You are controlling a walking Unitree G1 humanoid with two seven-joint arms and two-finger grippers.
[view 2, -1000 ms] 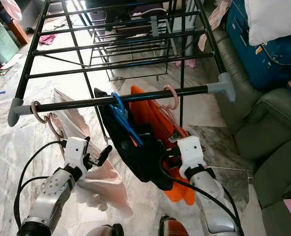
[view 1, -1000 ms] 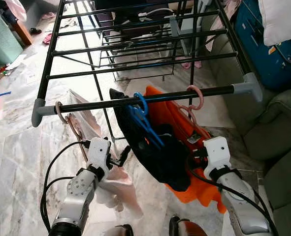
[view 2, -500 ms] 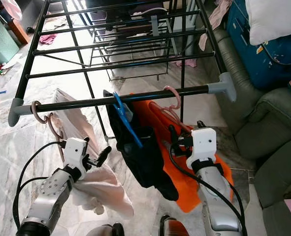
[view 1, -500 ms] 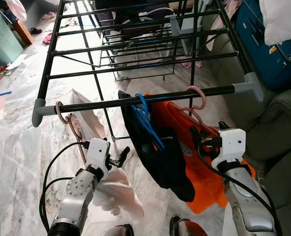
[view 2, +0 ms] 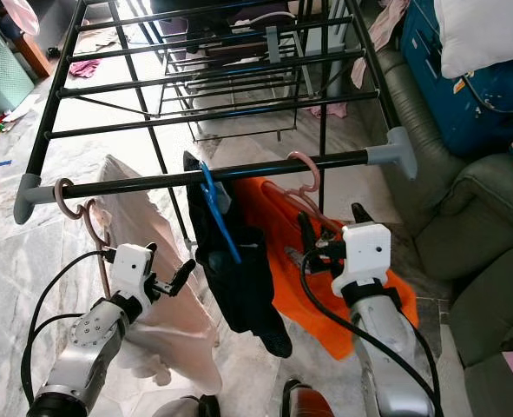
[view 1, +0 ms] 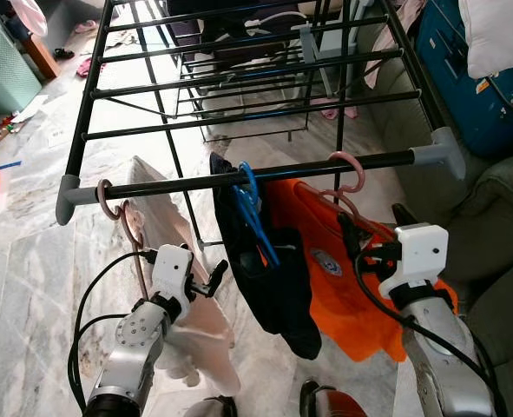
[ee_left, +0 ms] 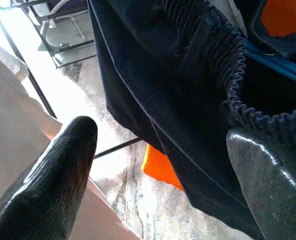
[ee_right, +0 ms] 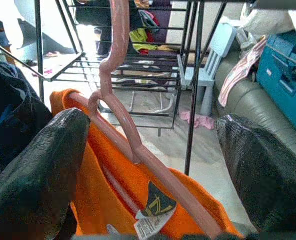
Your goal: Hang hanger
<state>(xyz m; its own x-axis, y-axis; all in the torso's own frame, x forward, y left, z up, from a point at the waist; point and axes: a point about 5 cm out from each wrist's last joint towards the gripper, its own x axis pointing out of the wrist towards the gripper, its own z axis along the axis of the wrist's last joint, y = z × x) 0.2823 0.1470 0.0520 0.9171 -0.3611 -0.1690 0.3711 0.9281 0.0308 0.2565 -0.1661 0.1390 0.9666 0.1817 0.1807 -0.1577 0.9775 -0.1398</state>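
Now, R gripper (view 2: 330, 246) has fingers spread wide, empty, sitting just in front of the orange garment (view 2: 273, 269), w/ the pink hanger (view 2: 304, 193) neck between the two black fingers (ee_right: 35, 170) in the wrist view but not touched. That pink hanger's hook is over the front rail (view 2: 213, 178) of the black drying rack (view 2: 195, 87), orange garment hanging from it. L gripper (view 1: 214, 276) also wide apart, holding nothing, near the dark garment (view 1: 265, 269), low and to its left. Dark garment hangs on a blue hanger (view 1: 252, 204), hooked on same rail just left of the pink one. Beige cloth (view 1: 187, 295) hangs from another pink hanger (view 1: 117, 208) at the rail's left end, draped beside L arm. Green sofa (view 2: 482, 226) to the right, blue case (view 2: 464, 95) behind it. Marble floor (view 1: 22, 261) below.
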